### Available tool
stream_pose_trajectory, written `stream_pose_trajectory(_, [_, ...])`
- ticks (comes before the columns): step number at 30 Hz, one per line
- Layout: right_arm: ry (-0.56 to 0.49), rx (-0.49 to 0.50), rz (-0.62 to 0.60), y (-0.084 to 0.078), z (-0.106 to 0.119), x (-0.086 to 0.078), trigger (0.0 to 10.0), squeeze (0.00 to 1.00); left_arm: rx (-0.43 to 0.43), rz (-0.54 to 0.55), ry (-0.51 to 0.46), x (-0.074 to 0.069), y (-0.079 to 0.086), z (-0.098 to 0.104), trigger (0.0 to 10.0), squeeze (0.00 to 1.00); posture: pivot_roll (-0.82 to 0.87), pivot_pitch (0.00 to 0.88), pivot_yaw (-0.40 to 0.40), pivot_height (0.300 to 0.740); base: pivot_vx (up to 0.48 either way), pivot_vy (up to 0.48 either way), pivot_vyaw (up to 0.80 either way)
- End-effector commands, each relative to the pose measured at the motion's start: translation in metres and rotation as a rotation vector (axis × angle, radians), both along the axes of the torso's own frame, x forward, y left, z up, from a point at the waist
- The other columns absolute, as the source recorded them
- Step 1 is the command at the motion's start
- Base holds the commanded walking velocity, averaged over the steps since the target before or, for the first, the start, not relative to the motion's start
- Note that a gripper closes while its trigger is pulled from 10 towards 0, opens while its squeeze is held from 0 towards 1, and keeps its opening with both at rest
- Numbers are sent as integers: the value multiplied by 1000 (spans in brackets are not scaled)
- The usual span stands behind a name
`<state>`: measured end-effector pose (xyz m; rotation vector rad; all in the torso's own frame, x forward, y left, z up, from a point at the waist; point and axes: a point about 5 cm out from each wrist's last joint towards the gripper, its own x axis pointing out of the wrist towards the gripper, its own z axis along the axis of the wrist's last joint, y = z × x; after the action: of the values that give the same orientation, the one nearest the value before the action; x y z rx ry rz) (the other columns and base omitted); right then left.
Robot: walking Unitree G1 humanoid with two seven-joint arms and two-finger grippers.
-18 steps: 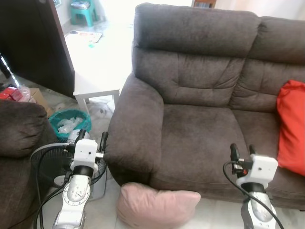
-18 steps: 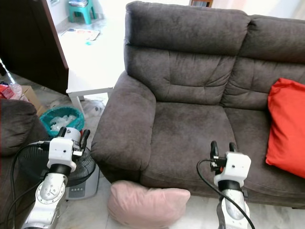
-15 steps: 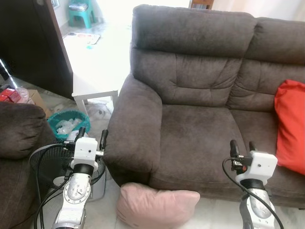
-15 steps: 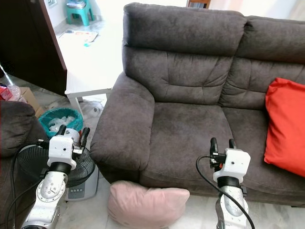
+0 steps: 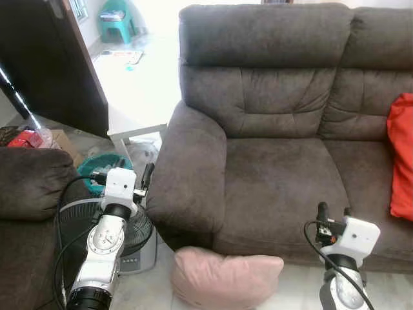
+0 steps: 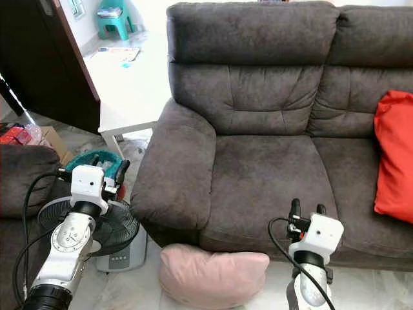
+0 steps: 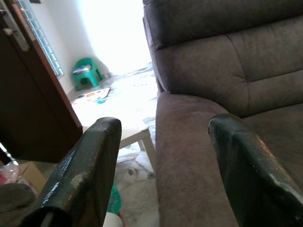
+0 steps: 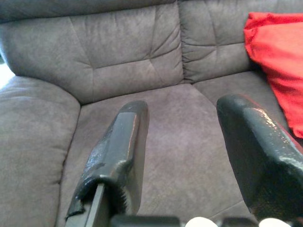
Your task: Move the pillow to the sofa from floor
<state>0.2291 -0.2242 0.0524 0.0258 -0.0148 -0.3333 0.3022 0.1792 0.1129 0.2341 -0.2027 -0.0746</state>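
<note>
A: Layout? Biggest first.

B: Dark grey sofa takes the centre and right of the frame; its seat is free, with a red cushion at the right edge. A second dark armchair sits at the left edge. A fan stands on the floor lower left, just beside the sofa arm, with a teal bin behind it and a white bench further back.

A: Pillow?

B: Pink pillow is bottom centre, on the floor, touching the sofa's front base below the arm.

A: Grippers?

B: Left gripper is lower left, over the fan beside the sofa arm, jaws apart. Right gripper is lower right, in front of the seat edge, jaws apart too. Both are empty, well above the pillow.

A: Handling?

B: Likely light, soft and floppy, with grippy fabric and nothing fragile. It will sag from a single pinch. I'd take one end in each gripper, or bite deep into a bunched corner so the cloth doesn't slip out.
</note>
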Motion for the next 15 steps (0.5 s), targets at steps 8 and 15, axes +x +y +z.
stream_pose_trajectory(8, [-29,-30,-53,-12,13,-16,10000,0,-21,-74,54,-2,-15,-9,10000,0,-87,0,108,740,0,0,0])
stream_pose_trajectory(15, [-63,-39,-40,-9,23,-1,10000,0,-33,-63,47,6,-9,0,10000,0,-83,0,96,740,0,0,0])
